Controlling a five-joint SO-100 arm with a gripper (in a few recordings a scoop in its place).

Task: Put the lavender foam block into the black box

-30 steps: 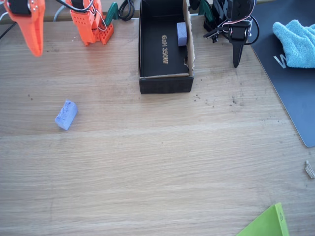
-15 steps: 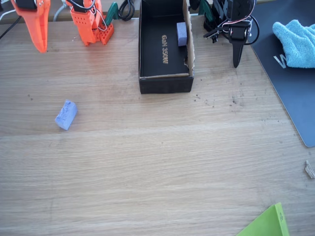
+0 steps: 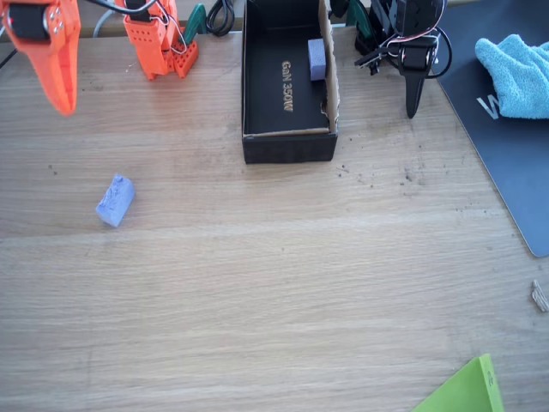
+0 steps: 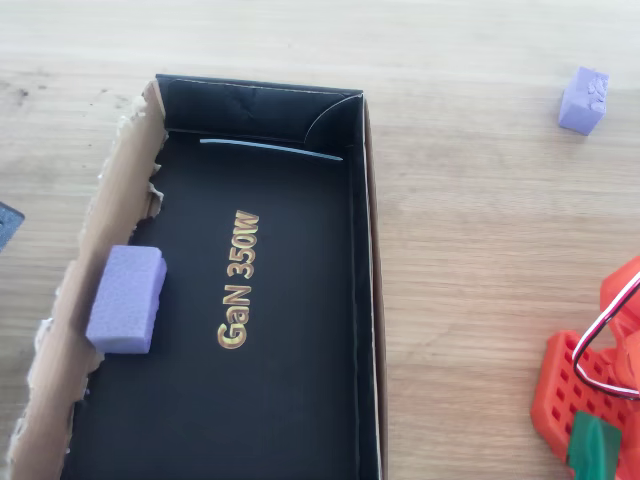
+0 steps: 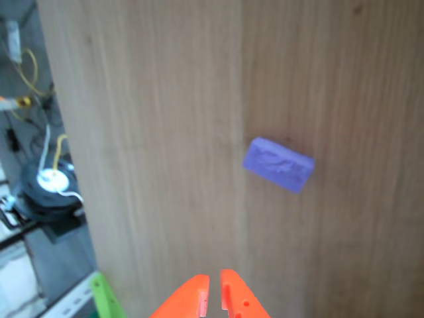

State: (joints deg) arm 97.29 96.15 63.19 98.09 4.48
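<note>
The lavender foam block (image 3: 115,200) lies alone on the wooden table at the left; it also shows at the top right of the overhead view (image 4: 583,100). In the wrist view the block (image 5: 278,164) sits ahead and to the right of my orange fingertips. My gripper (image 3: 62,105) hangs above the table's far left corner, well short of the block, shut with nothing in it (image 5: 213,281). The black box (image 3: 287,146) stands open at the back centre, gold "GaN 350W" lettering on its floor, its wall (image 4: 368,300) upright.
A paler lavender block (image 4: 127,299) rests inside the box against its torn brown side (image 3: 316,58). My arm's orange base (image 3: 159,39) stands left of the box. A dark mat (image 3: 506,163) with a turquoise cloth (image 3: 515,73) lies at the right; a green sheet (image 3: 467,390) pokes in below.
My gripper has shifted slightly at the far left and its tip now points a little lower, nearer the block. The block and box have not moved.
</note>
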